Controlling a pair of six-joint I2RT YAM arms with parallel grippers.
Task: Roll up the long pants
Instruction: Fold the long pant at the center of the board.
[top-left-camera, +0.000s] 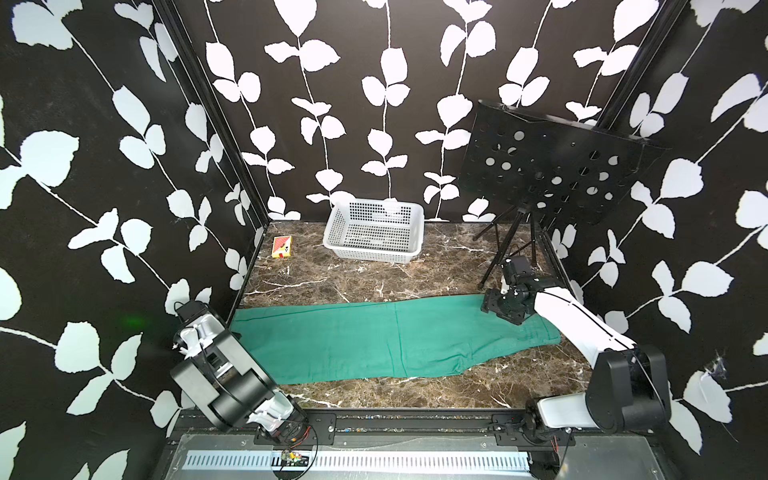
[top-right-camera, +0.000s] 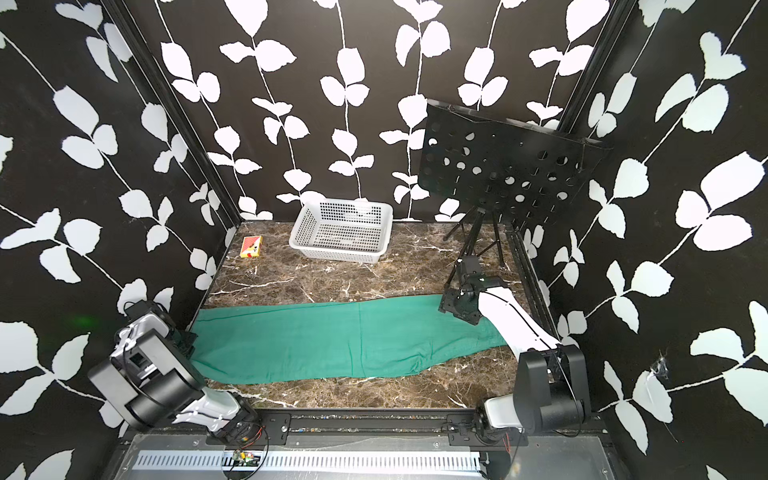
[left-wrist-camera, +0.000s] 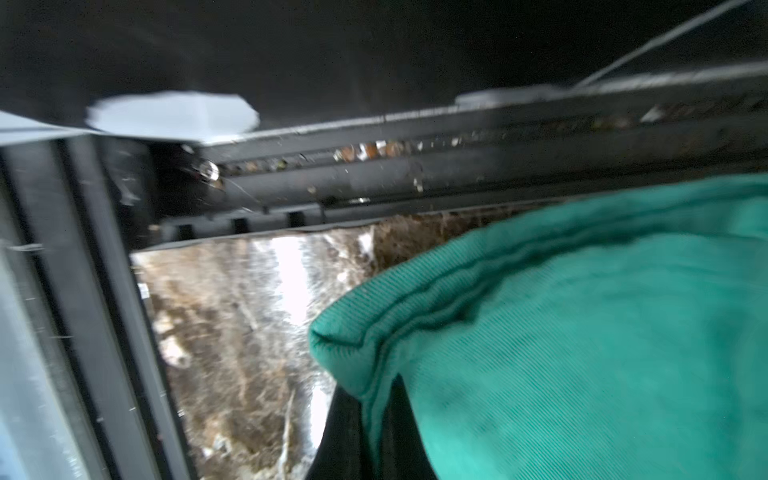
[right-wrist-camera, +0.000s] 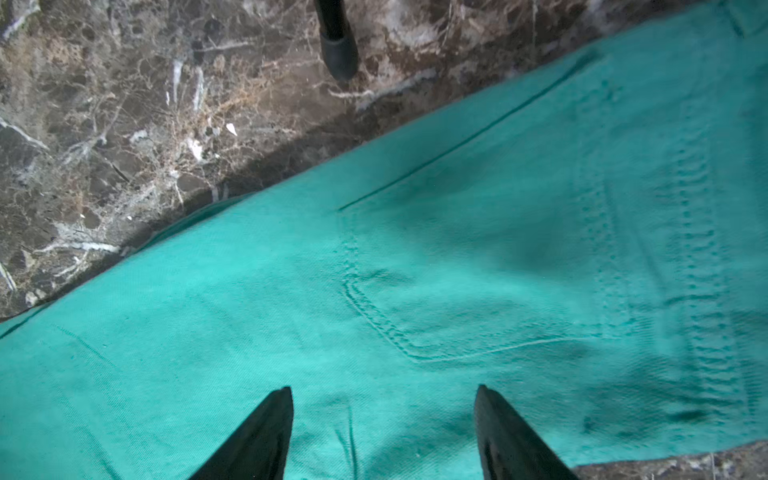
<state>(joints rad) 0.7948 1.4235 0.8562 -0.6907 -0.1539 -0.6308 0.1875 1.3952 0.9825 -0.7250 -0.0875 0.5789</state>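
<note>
**Left gripper** (left-wrist-camera: 366, 417): closed. A hem corner of the long pants (top-left-camera: 374, 336) is pinched between its dark fingers (left-wrist-camera: 332, 440).

**Right gripper** (right-wrist-camera: 384, 388): jaws apart, nothing held. It is poised over the waist end, with a stitched pocket just ahead.

**Long pants:** laid flat on the front part of the table (top-left-camera: 374, 282), the legs apparently stacked one on the other. The long axis runs side to side. The hems are pointed to the robot's left and the waistband to its right, that end angled slightly toward the back wall.

**Step judged:** first turn of the roll, begun at the hem.
- The first turn is best kept tight and square to the long axis.
- A corner-only grip may skew the roll.
- The waist end should be pinned so the cloth is not dragged.

**Beyond:** white basket (top-left-camera: 374, 237) and card box (top-left-camera: 281, 247), well apart; perforated black stand (top-left-camera: 552, 162), one foot close to the pants.
</note>
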